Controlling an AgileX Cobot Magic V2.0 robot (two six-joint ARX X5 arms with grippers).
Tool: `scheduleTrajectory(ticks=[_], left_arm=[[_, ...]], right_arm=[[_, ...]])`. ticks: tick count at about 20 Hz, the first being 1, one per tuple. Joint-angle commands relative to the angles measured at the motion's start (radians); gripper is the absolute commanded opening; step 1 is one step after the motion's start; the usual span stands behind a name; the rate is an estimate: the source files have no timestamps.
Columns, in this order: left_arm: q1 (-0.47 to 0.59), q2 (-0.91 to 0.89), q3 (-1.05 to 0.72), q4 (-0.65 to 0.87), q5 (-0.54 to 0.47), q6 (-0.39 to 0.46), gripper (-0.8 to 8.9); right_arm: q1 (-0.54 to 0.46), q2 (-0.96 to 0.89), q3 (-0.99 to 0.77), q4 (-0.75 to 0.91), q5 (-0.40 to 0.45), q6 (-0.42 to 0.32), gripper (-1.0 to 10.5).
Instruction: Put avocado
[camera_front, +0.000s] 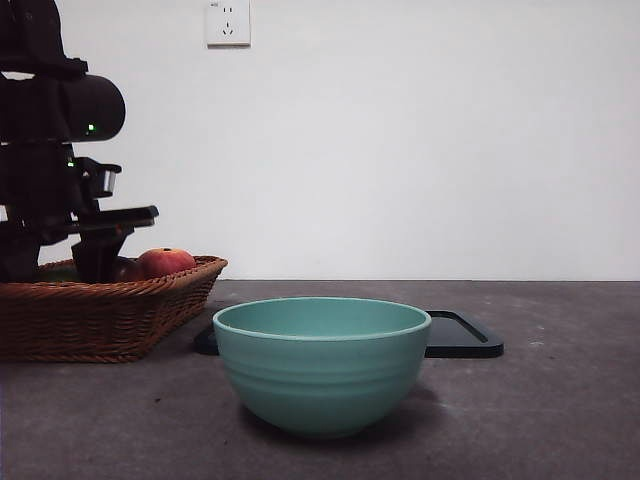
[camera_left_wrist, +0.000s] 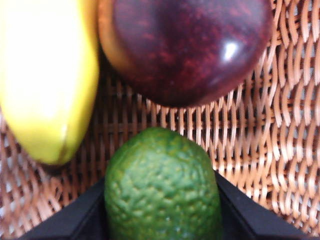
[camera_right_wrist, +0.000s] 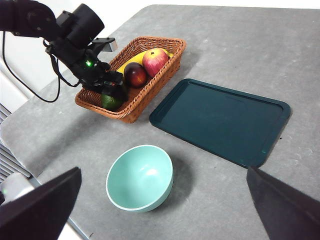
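The avocado is green with pebbled skin and lies in the wicker basket. My left gripper is down in the basket with one black jaw against each side of the avocado, shut on it. From the right wrist view the avocado sits at one end of the basket, under the left gripper. In the front view the left gripper reaches into the basket and the avocado is partly hidden. My right gripper is open and empty, high above the table.
A yellow banana and a dark maroon fruit lie just beyond the avocado. A red-orange fruit lies at the basket's other end. A teal bowl stands near the front. A dark tray lies beside the basket.
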Motion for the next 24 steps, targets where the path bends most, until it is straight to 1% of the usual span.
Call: scheduleTrajectory(ticks=[1,3,6,10,12,17,20,24], left_arm=[[-0.005,-0.079,0.019,-0.010,0.000,0.003,1.51],[-0.022,-0.154,0.019,-0.054,0.008,0.000,1.51],[-0.068,-0.257,0.019,-0.137,0.092,-0.004,1.51],[-0.193,-0.322,0.019,-0.194,0.180,-0.020,1.51],[-0.277,-0.323,0.019,-0.194,0.184,-0.048,1.51],[-0.475,-0.306,0.019,-0.141,0.181,-0.079,1.50],[-0.560,-0.272,0.019,-0.112,0.175,-0.084,1.49],[-0.636,-0.185,0.019,-0.088,0.171,-0.084,1.49]], right_arm=[[0.005,0.002,0.016,0.008,-0.003,-0.008,6.2],[0.005,0.002,0.016,0.009,-0.003,-0.008,6.2],[0.005,0.002,0.016,0.009,-0.003,-0.008,6.2],[0.005,0.002,0.016,0.021,-0.003,-0.008,6.2],[0.005,0.002,0.016,0.038,-0.003,-0.008,6.2],[0.004,0.002,0.016,0.043,-0.003,-0.007,6.2],[0.004,0.002,0.016,0.043,-0.002,-0.007,6.2],[0.005,0.002,0.016,0.043,-0.003,-0.007,6.2]])
